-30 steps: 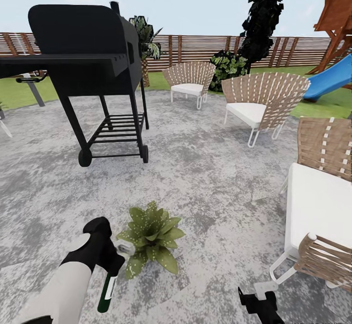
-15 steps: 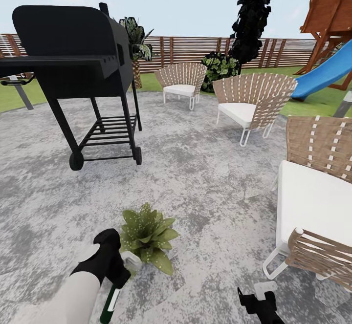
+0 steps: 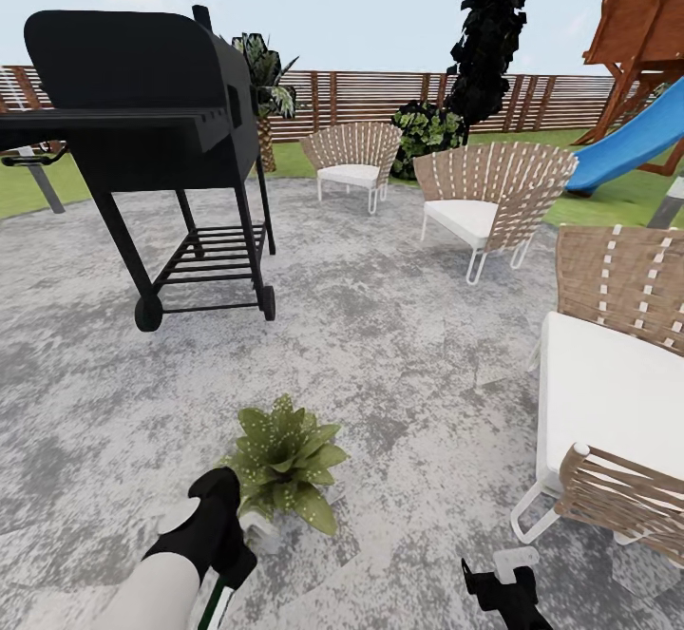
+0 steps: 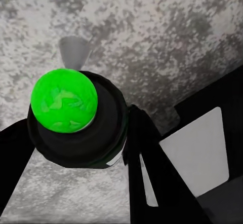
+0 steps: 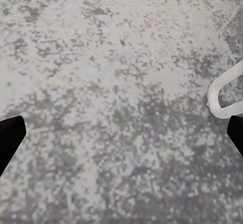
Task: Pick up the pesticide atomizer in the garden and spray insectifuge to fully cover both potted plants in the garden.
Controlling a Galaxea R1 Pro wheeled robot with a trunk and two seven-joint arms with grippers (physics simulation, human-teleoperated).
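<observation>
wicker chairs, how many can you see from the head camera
3. One far chair stands near the fence, one right of it, and a near one at the right edge, cut off by the frame. Others may lie outside the view.

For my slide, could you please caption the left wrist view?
Left hand gripping the pesticide atomizer, its bright green tip facing the camera, above the mottled stone patio.
</observation>
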